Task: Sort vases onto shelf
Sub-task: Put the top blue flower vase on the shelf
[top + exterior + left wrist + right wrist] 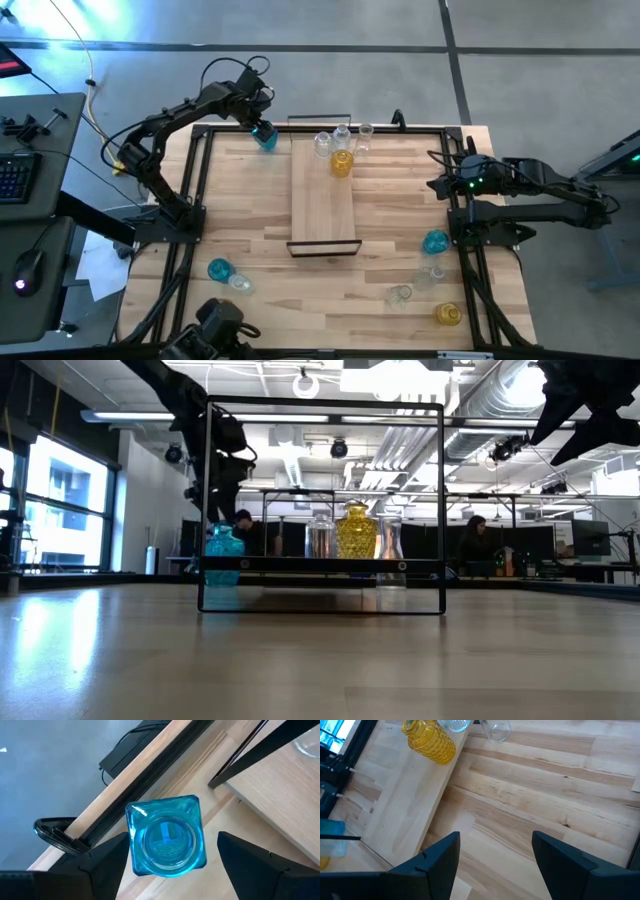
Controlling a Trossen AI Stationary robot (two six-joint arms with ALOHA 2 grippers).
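A teal vase [265, 137] [166, 837] stands on its base on the tabletop, just left of the shelf's [323, 195] far end. My left gripper [262, 130] [172, 850] hovers open over it, pointing steeply down, one finger on each side of the vase. A gap shows at one finger; whether the other touches the glass I cannot tell. An amber vase [342, 163] [427, 740] and clear vases [323, 143] stand on the shelf's far end. My right gripper [440, 185] [495, 855] waits open above the table's right side.
More vases stand on the table: a teal one [219, 269] and a clear one [240, 284] near left, a teal one [435, 241], clear ones [430, 275] and an amber one [447, 314] near right. The shelf's black end frame [320, 408] rises above the board.
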